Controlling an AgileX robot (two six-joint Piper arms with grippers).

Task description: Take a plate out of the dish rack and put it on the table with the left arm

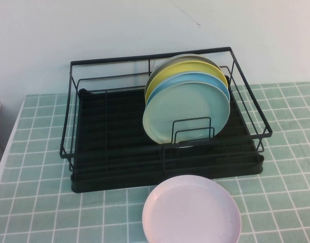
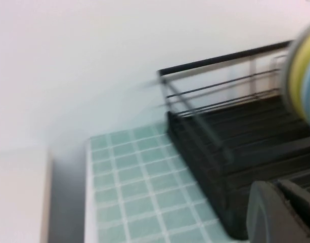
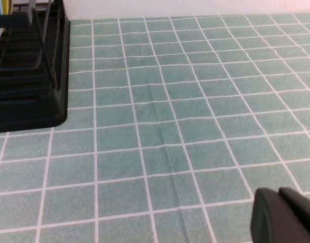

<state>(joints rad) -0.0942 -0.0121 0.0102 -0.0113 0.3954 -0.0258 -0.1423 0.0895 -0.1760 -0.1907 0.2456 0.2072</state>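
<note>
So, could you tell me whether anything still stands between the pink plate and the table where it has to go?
Nothing visible does: the pink plate already lies flat on the table, just in front of the dish rack. The left gripper and right gripper show only in their wrist views, holding nothing.

Dish rack (image 1: 165, 126) sits on desk (image 1: 38, 202). Plate (image 1: 191, 210) lies flat on desk, just before rack's front edge. Stack of plates (image 1: 187, 101) stands upright in rack's slots, right of rack's middle.

Left pincer (image 2: 283, 212) near rack's left end; right pincer (image 3: 286, 215) over desk, right of rack.

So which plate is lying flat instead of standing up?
The pale pink plate, flat on the tiled table before the dish rack. The others stand upright in the rack. Neither pincer touches it.
</note>
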